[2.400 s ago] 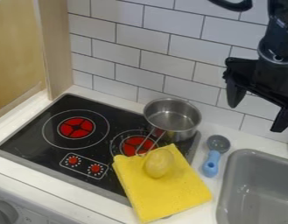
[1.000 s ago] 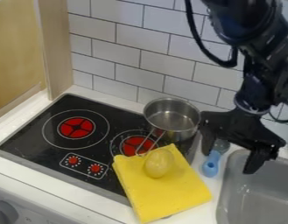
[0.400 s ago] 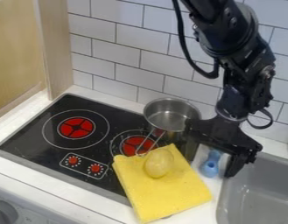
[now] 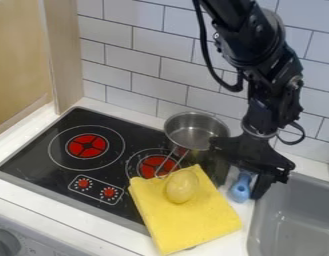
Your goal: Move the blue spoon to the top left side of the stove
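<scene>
Between the stove (image 4: 33,160) and the sink (image 4: 287,220), the blue spoon (image 4: 241,192) is laid on the white counter (image 4: 13,192), its handle end pointed toward the front and its bowl end covered by the black gripper (image 4: 239,189). The jaws are released and spread apart, with the spoon's handle seen between them; whether it is touched by either one cannot be told. Just beside the gripper, a metal pot (image 4: 183,136) is set at the stove's back right, its thin handle slanted forward over the right burner (image 4: 152,165). Over the stove's front right corner and onto the counter, a yellow cloth (image 4: 183,227) is spread, and on it a rounded, yellowish object (image 4: 181,188) is placed near the cloth's back edge. Farther left, the left burner (image 4: 86,146) is marked with a red centre. Behind, the counter is backed by a white tiled wall (image 4: 143,70), flanked at left by a wooden panel (image 4: 64,60).
</scene>
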Robot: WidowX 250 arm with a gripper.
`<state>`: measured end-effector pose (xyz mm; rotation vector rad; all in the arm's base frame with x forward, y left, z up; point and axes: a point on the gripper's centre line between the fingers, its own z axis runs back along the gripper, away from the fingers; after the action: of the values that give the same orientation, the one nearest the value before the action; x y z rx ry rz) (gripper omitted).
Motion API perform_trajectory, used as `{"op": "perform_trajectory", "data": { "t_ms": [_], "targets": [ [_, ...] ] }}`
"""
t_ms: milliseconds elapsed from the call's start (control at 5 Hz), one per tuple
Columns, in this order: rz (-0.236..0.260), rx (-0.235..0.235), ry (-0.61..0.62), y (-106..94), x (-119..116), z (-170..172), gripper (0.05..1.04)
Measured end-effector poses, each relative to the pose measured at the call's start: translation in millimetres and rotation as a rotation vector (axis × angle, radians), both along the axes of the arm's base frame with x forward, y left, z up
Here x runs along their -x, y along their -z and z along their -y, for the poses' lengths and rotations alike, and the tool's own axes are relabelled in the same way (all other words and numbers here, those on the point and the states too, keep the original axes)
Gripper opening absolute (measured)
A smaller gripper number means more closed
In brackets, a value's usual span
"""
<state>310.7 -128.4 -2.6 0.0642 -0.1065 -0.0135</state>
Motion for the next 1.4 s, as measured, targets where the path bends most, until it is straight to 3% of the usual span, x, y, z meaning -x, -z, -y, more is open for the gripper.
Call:
{"op": "perform_trajectory", "data": {
  "t_ms": [200, 400, 800, 1000, 1200, 1400],
  "targets": [
    [-0.004, -0.002, 0.017, 0.0, 0.5, -0.1, 0.373],
    [-0.002, -0.001, 0.009, 0.0, 0.3, 0.0, 0.320],
    [0.013, 0.007, 0.037, -4.4, -0.9, 2.8, 0.320],
    [0.059, 0.036, 0.061, -26.8, -4.1, 11.4, 0.320],
    [0.140, 0.058, 0.064, -61.3, -9.4, 11.8, 0.320],
    [0.174, 0.058, 0.041, -83.8, -4.1, 0.5, 0.320]
  ]
}}
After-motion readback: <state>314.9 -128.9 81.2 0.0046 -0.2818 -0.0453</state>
